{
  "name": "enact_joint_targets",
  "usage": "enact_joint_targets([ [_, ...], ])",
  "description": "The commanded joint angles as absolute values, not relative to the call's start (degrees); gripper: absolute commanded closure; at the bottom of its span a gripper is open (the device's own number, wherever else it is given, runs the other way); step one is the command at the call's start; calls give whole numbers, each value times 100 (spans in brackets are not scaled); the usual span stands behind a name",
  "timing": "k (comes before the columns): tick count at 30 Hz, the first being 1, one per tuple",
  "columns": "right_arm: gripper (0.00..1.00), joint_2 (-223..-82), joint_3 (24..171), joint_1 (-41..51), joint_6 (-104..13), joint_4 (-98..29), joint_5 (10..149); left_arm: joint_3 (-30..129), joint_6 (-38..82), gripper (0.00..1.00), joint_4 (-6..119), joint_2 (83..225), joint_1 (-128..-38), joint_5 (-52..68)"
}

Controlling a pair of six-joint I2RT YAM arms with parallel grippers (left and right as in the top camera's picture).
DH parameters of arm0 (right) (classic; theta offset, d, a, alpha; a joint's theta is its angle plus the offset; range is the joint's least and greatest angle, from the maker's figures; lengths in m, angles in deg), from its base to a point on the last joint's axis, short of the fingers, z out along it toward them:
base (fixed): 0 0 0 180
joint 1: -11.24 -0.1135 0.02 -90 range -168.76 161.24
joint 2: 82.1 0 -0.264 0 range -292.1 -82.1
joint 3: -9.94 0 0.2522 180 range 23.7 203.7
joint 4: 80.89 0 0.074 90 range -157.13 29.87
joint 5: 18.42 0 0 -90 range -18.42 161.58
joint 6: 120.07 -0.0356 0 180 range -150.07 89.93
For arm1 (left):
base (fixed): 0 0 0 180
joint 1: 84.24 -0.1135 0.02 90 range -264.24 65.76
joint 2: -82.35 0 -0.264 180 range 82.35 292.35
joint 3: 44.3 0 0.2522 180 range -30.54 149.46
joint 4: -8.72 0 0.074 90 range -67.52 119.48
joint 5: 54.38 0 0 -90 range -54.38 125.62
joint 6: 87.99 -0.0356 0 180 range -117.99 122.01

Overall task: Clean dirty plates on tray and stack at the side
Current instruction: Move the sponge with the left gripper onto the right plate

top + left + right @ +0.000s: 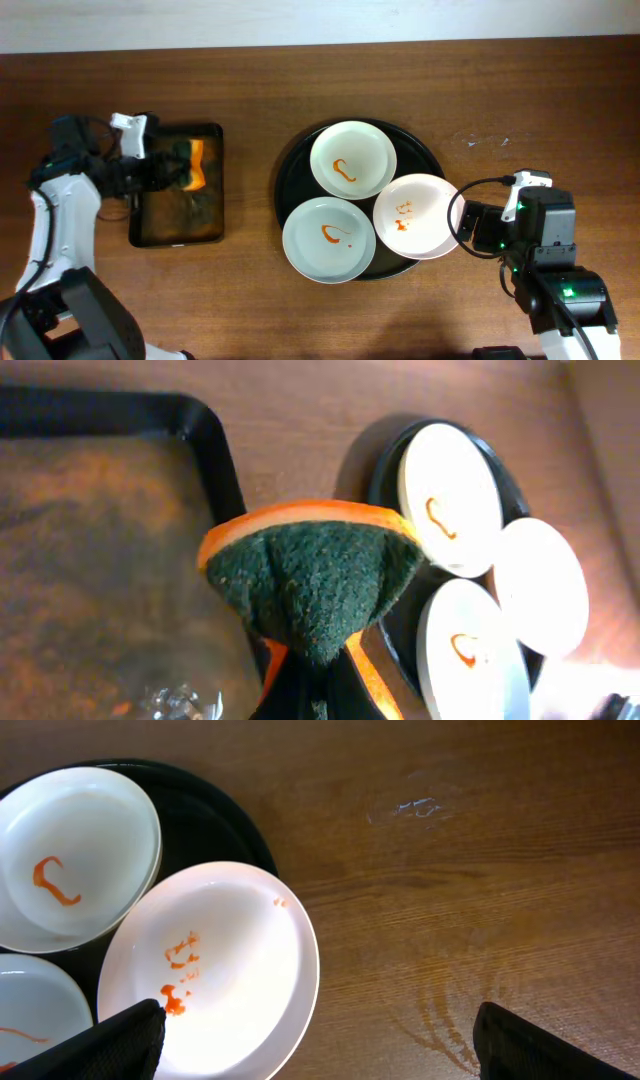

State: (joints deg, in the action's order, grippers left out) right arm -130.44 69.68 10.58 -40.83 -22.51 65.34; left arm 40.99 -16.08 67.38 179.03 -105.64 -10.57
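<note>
The round black tray (292,175) sits at the middle of the wooden table (250,80) with 3 plates on it. The white plate (352,160) lies at 12 o'clock, the pale blue-green plate (328,238) at 7 o'clock, and the pale pink plate (418,215) at 4 o'clock. The pink plate's outer edge reaches past the tray's rim. Each plate carries orange-red sauce: a hooked smear on the white and the blue-green ones, and scattered dabs on the pink one. The 3 plates crowd together, their rims touching or overlapping.

The right gripper (462,222) is at the 3 o'clock edge of the pink plate. In the right wrist view its jaws are spread wide, with 1 finger (110,1045) over the plate's near rim and the other over bare table.

Well off at 9 o'clock from the round tray, the left gripper (165,170) pinches a folded sponge (310,575), dark green scouring face outward with an orange edge. It holds the sponge over the rusty-brown rectangular tray (175,215).
</note>
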Motion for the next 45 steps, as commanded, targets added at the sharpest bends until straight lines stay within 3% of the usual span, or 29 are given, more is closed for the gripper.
enact_joint_targets([
  [1,1,-13048,7108,1099,-4153,-2234,6422,4182,-2106,99,6782,17800,-10919,-1978],
  [23,1,-13048,7108,1099,-4153,-2149,6424,4182,-2130,100,6817,17800,-10960,-2244],
  [26,1,-13055,7108,1099,-4156,-2146,6418,4184,-1859,100,6804,17800,-10953,-1451],
  [29,1,-13538,7110,1099,-4671,-2212,6144,4186,-1007,100,6800,17772,-10862,213],
  [35,0,-14605,7442,1383,-4713,-2214,6623,4451,-830,100,6819,17531,-9474,868],
  [40,6,-15361,7451,3501,-3723,-2210,9438,4532,-764,100,6419,17531,-7780,844],
  [43,6,-16056,7451,3602,-3432,-2079,10127,4532,-646,100,6096,17531,-6943,855],
  [45,13,-16570,7451,3602,-3179,-2066,10564,4532,-353,100,5912,17534,-6521,853],
])
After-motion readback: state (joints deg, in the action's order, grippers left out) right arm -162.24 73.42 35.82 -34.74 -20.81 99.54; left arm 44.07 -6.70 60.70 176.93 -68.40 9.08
